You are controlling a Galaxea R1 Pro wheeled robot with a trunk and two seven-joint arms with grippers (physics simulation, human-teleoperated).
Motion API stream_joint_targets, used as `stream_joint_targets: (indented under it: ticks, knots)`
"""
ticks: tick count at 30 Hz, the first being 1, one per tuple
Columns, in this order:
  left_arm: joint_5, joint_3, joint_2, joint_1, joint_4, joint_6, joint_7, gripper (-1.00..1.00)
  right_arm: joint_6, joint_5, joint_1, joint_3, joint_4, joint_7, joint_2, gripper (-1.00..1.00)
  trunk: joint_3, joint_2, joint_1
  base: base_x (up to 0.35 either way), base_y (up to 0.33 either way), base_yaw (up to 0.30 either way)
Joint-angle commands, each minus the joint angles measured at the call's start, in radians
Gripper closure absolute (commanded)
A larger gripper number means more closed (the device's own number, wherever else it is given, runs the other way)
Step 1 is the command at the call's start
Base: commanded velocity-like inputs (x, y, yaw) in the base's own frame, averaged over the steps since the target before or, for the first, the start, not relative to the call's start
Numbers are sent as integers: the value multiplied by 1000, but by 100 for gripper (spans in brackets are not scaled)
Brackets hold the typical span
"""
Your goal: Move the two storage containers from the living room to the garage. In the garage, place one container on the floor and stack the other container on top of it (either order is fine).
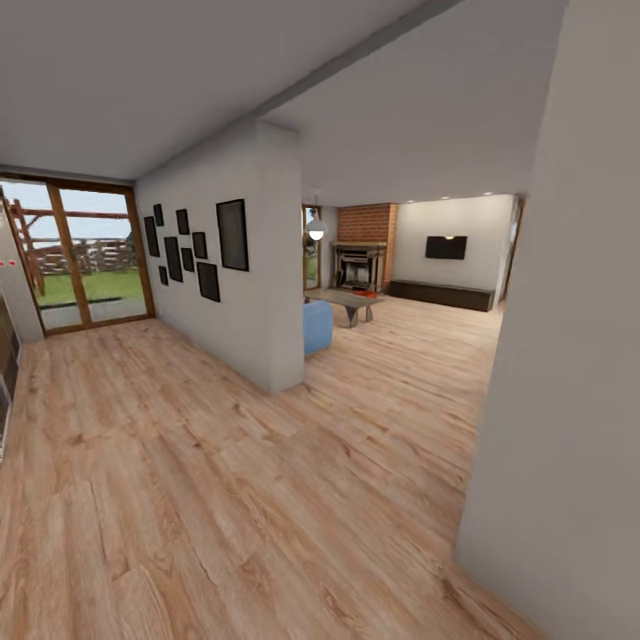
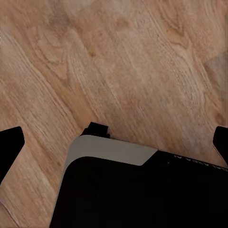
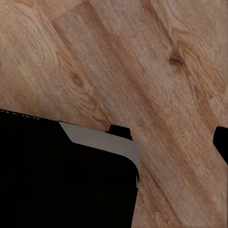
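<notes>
Both end effectors hang over bare wood-plank floor (image 2: 118, 61), the left end effector (image 2: 114, 142) and right end effector (image 3: 166, 137) each with fingers spread and nothing between them. Ahead, past a wall of black frames (image 1: 191, 244), the living room (image 1: 418, 267) opens with its brick fireplace (image 1: 363, 253), blue sofa (image 1: 317, 326) and dark cabinet (image 1: 442, 294). No containers can be made out from here; by all appearances the job has barely started, with fetching, carrying and stacking all left.

Black base (image 2: 142, 194), pale grey rim (image 2: 111, 149)
</notes>
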Motion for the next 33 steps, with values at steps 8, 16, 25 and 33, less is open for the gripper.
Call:
stream_joint_targets:
  ticks: [8, 16, 25, 33]
  knots:
    - [7, -6, 0, -1, 1, -3, 3, -100, -5, -4, -1, 8, 3, -6, 0, -100, -1, -1, 1, 323, 0, 241]
    - [8, -6, 0, -1, 1, -2, 3, -100, -6, -4, -1, 8, 3, -3, -5, -100, -1, -1, 1, 323, 0, 117]
    - [7, -6, 0, -1, 1, -2, 3, -100, -7, -3, -1, 9, 3, -2, -7, -100, -1, -1, 1, 323, 0, 8]
    - [8, -5, 1, -1, 1, -2, 4, -100, -7, -2, -1, 10, 3, -2, -7, -100, -1, -1, 1, 323, 0, 0]
